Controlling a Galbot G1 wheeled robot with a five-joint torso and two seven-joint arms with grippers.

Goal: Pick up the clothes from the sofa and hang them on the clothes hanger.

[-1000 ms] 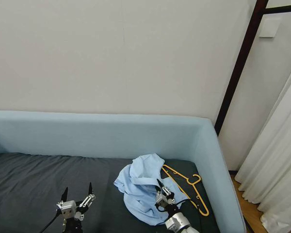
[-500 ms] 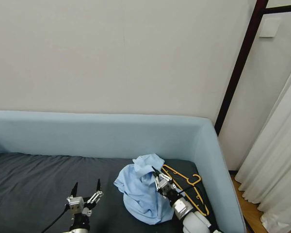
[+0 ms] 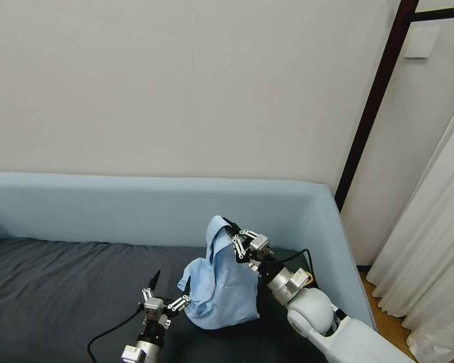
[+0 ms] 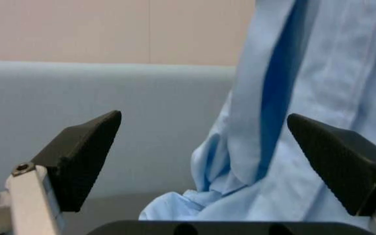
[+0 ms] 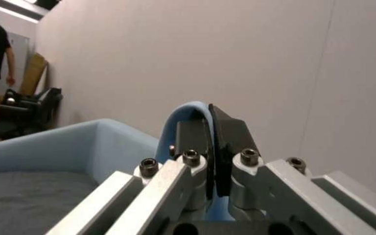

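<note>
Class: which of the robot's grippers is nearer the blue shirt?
Right. The right gripper is shut on the top of the blue shirt; the left gripper stands open beside its lower edge.

Light-blue sofa (image 3: pixel 76 208) with low backrest (image 3: pixel 212 204) and right armrest (image 3: pixel 339 265), dark grey seat cushion (image 3: pixel 53 283); lower bunched part of the blue shirt (image 3: pixel 216 295) rests on the cushion near its right end, top raised.

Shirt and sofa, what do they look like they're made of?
Shirt: thin woven cloth, probably cotton, matte light blue; it hangs in soft folds from the shut right gripper. Sofa: pale blue walls, smooth and matte, likely fabric or faux leather; its seat is dark grey, faintly textured textile. The open left gripper sits beside the shirt's hem.
</note>
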